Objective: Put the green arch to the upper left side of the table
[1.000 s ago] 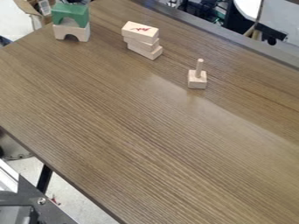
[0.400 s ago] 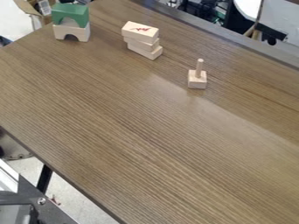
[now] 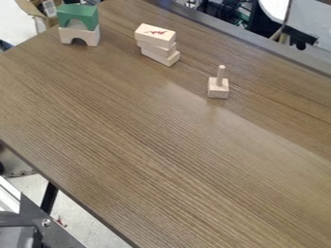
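Capping 1 pale arch, green arch, woodgrain table

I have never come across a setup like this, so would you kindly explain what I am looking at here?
The machine is a black robot arm with a two-finger gripper, meant to put the green arch at the table's upper left. A fixed camera looks down at a slant on the wooden table. Near its upper-left corner, the green arch sits on top of a pale arch, rather than being held. To the right of that pair is a slightly uneven stack of three pale blocks; farther right, a small block with an upright peg stands on its own.
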Robot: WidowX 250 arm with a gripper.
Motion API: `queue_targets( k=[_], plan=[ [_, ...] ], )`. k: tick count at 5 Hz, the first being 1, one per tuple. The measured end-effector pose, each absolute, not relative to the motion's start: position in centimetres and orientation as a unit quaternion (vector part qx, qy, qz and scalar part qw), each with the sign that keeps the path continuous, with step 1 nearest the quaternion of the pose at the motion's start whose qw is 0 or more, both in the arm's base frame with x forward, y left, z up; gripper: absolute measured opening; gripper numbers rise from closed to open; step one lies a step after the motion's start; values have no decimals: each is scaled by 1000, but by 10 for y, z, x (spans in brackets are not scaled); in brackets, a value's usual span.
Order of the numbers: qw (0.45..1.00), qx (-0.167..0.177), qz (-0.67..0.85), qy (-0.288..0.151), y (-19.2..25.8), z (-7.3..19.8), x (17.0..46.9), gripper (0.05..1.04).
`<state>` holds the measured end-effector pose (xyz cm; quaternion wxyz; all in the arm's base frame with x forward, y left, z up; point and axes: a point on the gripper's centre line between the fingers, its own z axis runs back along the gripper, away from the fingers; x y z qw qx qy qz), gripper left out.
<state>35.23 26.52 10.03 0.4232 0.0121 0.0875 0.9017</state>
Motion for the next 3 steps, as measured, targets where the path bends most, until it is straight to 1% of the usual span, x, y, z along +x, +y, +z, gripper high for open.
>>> queue_targets(
  k=[1, 2, 3],
  plan=[
    [444, 16, 891, 96, 264, 101, 350, 999],
    [451, 27, 886, 106, 263, 96, 345, 999],
    [441, 44, 890, 112, 266, 73, 337, 999]
  ],
)
